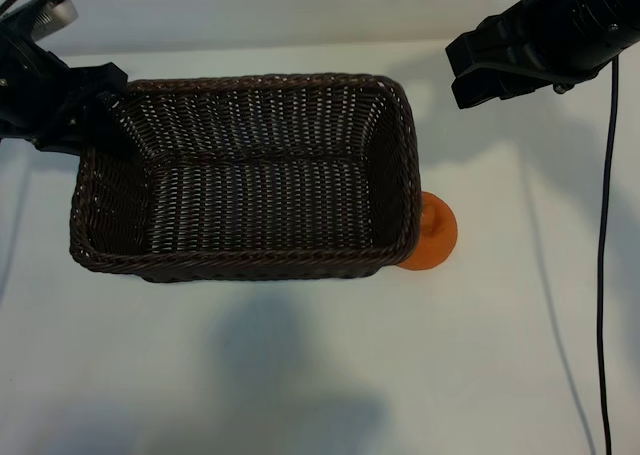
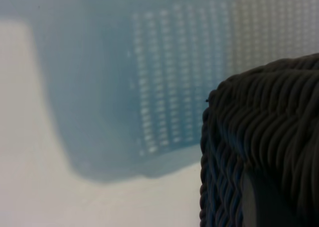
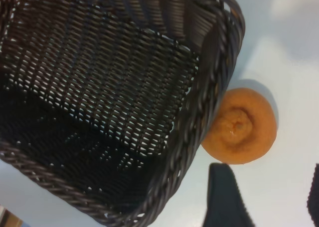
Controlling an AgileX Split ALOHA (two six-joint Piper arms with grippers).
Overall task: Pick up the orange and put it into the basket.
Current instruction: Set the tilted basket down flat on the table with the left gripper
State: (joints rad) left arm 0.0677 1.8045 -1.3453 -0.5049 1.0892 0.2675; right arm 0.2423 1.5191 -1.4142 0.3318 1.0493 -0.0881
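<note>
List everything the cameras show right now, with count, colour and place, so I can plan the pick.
basket: one, dark brown wicker, held up off the table by the left gripper, nothing inside.
orange: one, orange, on the table below the basket's right end, near its front corner.
table: one, white, under everything.
cable: one, black, hanging down at the right edge of the exterior view.
left gripper: one, black, at the basket's back-left corner, fingers partly closed.
right gripper: one, black, open, raised behind the basket's right end, above and behind the orange.
</note>
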